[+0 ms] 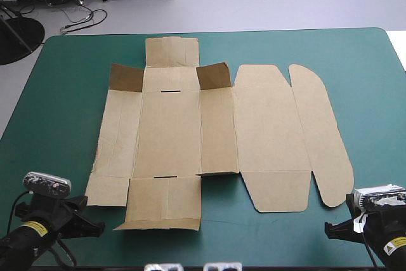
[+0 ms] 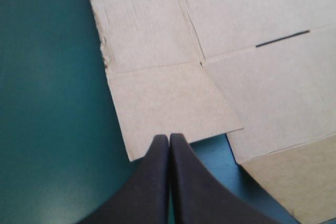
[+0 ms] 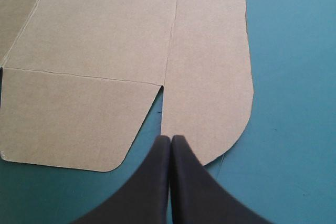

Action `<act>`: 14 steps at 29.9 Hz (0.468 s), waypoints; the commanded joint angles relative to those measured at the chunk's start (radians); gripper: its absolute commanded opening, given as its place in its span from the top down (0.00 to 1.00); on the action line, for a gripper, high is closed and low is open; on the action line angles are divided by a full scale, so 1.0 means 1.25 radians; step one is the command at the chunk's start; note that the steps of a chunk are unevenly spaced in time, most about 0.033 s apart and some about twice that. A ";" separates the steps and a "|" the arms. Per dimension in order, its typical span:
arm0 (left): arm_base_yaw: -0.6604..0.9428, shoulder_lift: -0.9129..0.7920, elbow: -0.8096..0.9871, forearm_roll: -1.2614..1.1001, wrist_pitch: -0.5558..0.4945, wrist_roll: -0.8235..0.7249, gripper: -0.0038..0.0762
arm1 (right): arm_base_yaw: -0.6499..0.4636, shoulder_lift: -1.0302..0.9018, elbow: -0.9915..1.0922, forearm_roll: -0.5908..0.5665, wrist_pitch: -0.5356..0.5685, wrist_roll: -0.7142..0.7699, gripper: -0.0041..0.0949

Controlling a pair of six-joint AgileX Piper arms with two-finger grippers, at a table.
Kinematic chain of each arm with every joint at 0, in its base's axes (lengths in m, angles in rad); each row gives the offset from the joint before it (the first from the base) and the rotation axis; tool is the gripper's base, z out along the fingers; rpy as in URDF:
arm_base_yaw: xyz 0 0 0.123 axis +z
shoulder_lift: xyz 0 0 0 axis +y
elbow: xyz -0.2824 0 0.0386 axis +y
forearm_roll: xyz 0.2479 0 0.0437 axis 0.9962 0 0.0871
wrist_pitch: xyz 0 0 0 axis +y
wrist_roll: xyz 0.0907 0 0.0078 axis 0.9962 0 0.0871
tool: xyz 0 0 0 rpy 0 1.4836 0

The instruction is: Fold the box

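The brown box (image 1: 209, 134) lies as a cut sheet on the teal-green cover, mostly flat. Two small flaps near its far end stand raised (image 1: 212, 75). My left gripper (image 1: 95, 226) moves above the near left corner of the table, shut, its tip just short of the sheet's near left flap (image 2: 168, 106). My right gripper (image 1: 330, 230) sits at the near right, shut, pointing at the rounded lid flap (image 3: 210, 87) just ahead of its tip (image 3: 170, 139). The box (image 2: 252, 14) fills the space ahead of the left fingers (image 2: 169, 139).
Bare teal-green cover (image 1: 374, 112) lies right of the sheet and along the left side (image 1: 63, 106). The table's near edge runs just behind both grippers.
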State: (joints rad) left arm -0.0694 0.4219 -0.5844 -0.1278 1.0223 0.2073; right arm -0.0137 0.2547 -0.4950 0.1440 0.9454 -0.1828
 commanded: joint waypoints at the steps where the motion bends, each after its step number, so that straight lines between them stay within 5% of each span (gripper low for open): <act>1: -0.001 0.035 -0.115 -0.021 -0.007 -0.017 0.96 | 0.002 0.007 -0.024 0.003 -0.047 -0.004 0.98; 14: -0.001 0.297 -0.402 -0.023 0.017 -0.017 0.96 | 0.002 0.007 -0.024 0.003 -0.047 -0.004 0.98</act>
State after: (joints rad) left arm -0.0694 0.7113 -1.0340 -0.1378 1.1196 0.1950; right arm -0.0137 0.2547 -0.4950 0.1440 0.9454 -0.1828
